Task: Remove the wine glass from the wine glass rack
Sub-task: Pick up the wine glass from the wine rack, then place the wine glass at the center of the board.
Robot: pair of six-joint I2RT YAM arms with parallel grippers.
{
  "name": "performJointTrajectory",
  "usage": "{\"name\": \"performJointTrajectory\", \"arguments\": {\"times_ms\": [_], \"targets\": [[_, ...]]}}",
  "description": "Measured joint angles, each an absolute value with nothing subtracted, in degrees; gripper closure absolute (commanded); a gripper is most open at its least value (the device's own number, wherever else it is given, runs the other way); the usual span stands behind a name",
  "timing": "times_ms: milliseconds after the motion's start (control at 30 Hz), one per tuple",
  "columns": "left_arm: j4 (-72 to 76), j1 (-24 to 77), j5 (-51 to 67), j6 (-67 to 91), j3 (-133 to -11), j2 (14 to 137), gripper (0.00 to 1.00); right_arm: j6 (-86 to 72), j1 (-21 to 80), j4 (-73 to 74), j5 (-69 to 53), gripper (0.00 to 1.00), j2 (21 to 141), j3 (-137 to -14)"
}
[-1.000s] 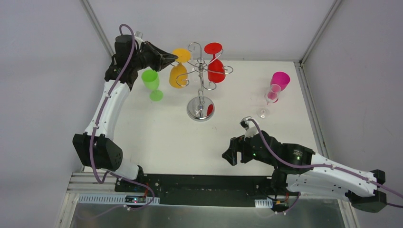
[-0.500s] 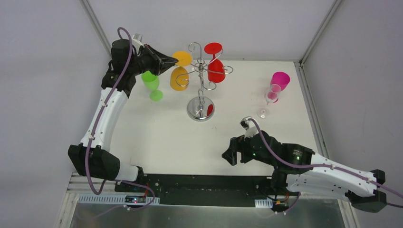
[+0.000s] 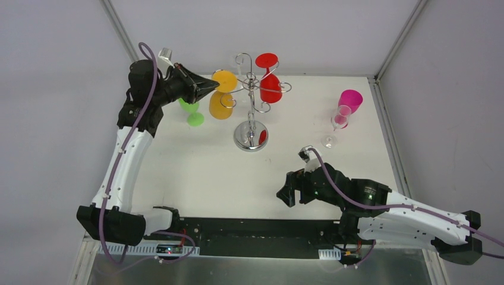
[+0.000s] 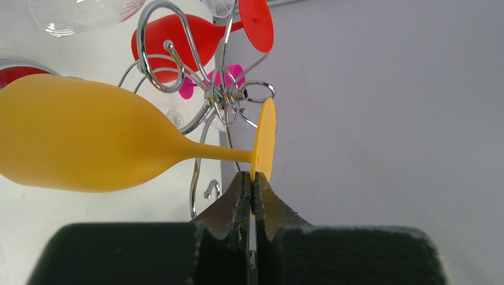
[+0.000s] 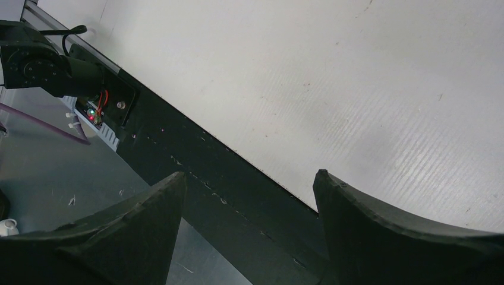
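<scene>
Left gripper (image 4: 252,185) is pinched shut on the rim of the yellow glass's (image 4: 89,139) foot, its fingers (image 4: 236,202) meeting on the thin disc. That glass hangs bowl-down and tilted at the left arm of the rack (image 3: 251,135), with its foot just beside the scrolled wire. I cannot tell whether the stem sits in the arm or lies free of it.

A red glass (image 3: 270,88) hangs upside down on the rack's far right side. A green glass (image 3: 194,120) stands under the left gripper, just beside the yellow bowl, and the black wrist hides most of its bowl. Well off to the right, a pink glass (image 3: 350,100) and a clear glass (image 3: 339,122) stand upright close together on the table (image 3: 196,172).

Near the table's front edge the right gripper (image 5: 249,196) hovers low, its jaws spread wide with nothing between them, well apart from the rack.

In the left wrist view a clear bowl (image 4: 77,12) is cut off at the top edge. A red patch (image 4: 18,74) at the left edge is too cropped to name. The clear glass shows a pink tint, and I cannot tell whether that is something in it or the pink glass seen through it.
</scene>
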State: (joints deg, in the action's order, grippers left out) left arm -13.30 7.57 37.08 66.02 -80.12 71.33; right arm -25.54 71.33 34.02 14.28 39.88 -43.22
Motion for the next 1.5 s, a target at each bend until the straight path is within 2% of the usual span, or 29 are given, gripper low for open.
{"name": "performJointTrajectory", "arguments": {"times_ms": [733, 933, 1133, 1300, 1500], "targets": [[-23.0, 7.6, 34.1, 56.1, -72.0, 53.1, 1.0, -26.2, 71.3, 34.4, 14.7, 0.14, 40.5, -45.8], [-23.6, 7.6, 36.9, 52.8, -69.1, 49.4, 1.0, -26.4, 71.3, 34.4, 14.8, 0.06, 39.7, -47.1], [-23.5, 8.1, 41.3, 48.8, -66.1, 45.5, 1.0, -26.9, 71.3, 33.1, 15.0, 0.05, 37.7, -47.3], [-23.5, 12.1, 43.5, 45.6, -62.5, 43.0, 1.0, -27.8, 71.3, 32.9, 14.3, 0.06, 40.3, -48.5], [-23.7, 21.6, 43.0, 41.4, -58.2, 40.9, 1.0, -29.8, 71.3, 32.8, 13.8, 0.07, 41.9, -48.9]]}}
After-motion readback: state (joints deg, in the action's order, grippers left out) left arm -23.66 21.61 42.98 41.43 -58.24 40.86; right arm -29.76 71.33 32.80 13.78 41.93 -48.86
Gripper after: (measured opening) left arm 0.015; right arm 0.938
